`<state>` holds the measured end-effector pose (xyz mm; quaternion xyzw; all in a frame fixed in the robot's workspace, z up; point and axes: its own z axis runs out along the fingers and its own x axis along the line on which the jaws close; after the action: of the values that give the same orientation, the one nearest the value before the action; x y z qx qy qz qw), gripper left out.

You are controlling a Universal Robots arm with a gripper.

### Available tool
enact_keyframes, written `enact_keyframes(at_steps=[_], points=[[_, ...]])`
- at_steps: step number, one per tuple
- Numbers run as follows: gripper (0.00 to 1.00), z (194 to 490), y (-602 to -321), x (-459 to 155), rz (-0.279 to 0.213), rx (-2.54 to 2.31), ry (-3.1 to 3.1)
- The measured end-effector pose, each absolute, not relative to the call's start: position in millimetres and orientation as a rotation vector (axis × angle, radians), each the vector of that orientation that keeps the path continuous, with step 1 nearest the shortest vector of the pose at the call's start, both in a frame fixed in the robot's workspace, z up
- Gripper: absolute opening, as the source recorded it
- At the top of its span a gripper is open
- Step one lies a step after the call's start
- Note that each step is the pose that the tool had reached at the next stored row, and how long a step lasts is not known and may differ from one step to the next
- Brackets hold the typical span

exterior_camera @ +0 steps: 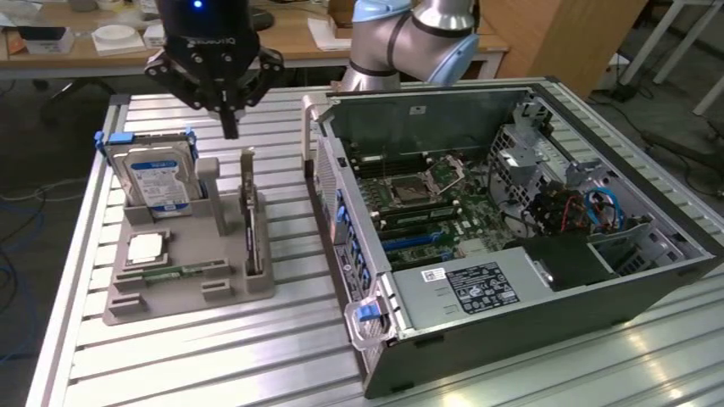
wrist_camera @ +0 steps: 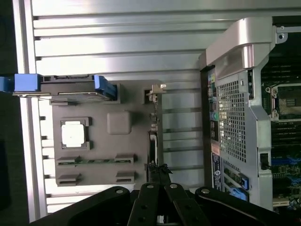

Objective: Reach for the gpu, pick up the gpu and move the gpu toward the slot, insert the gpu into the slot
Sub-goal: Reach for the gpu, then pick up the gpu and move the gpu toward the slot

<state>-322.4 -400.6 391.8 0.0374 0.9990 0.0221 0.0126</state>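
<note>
- The gripper hangs in the upper left of the exterior view, its fingers pressed together with nothing between them.
- The gpu stands on edge in a gray holder at the left middle of that view, just below the fingertips and apart from them.
- A hard drive stands upright at the holder's far end, and a processor chip lies flat nearer the camera.
- The slot lies on the green motherboard inside the open computer case at centre right, well apart from the gpu.
</note>
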Motion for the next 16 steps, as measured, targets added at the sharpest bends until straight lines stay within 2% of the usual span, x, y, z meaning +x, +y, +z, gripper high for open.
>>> enact_keyframes(at_steps=[16], points=[[0.1,391,-401,-337,0.069,0.117,3.114]])
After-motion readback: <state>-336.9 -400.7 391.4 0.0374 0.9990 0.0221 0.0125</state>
